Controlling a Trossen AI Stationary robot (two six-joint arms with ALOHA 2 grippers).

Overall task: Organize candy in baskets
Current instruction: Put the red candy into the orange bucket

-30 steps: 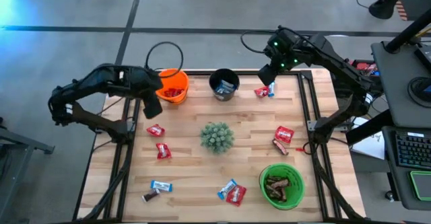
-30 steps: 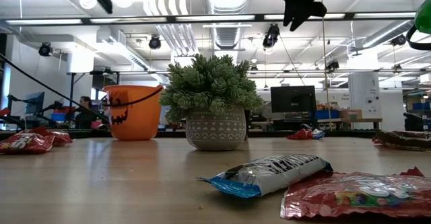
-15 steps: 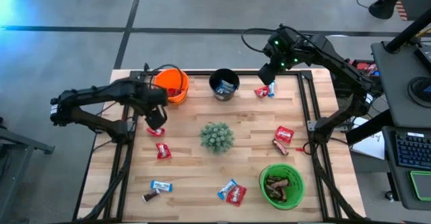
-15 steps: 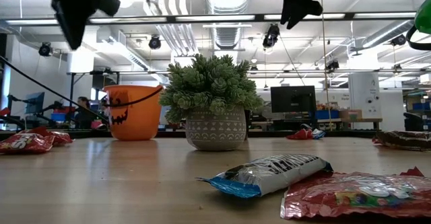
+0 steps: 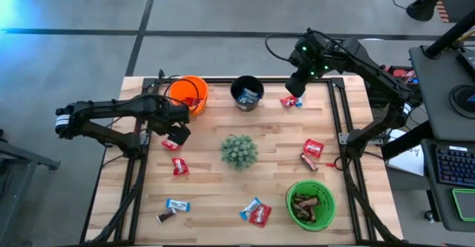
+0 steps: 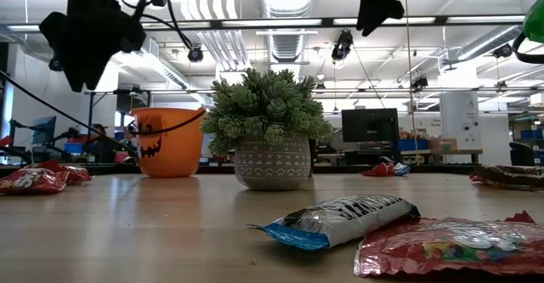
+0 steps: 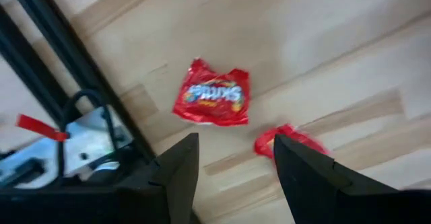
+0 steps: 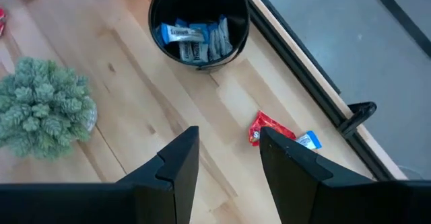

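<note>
Being counted: three baskets, orange [image 5: 190, 93], black [image 5: 247, 93], green [image 5: 311, 204]; one plant [image 5: 239, 150]; about ten loose candies [image 5: 171, 144] on the table [image 5: 208, 188].

Left tool [image 5: 178, 136] moved from orange basket [image 5: 187, 93] down over red candy [image 7: 211, 101], fingers apart.

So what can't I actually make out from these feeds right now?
- Orange basket contents: high view, the left gripper arm crosses its rim.
- Red candy below that gripper: high view, partly hidden by it.
- Black basket: low view, hidden behind the plant.
- Green basket candy: too small to count.
- Second red candy: left wrist view, a finger covers part.
</note>
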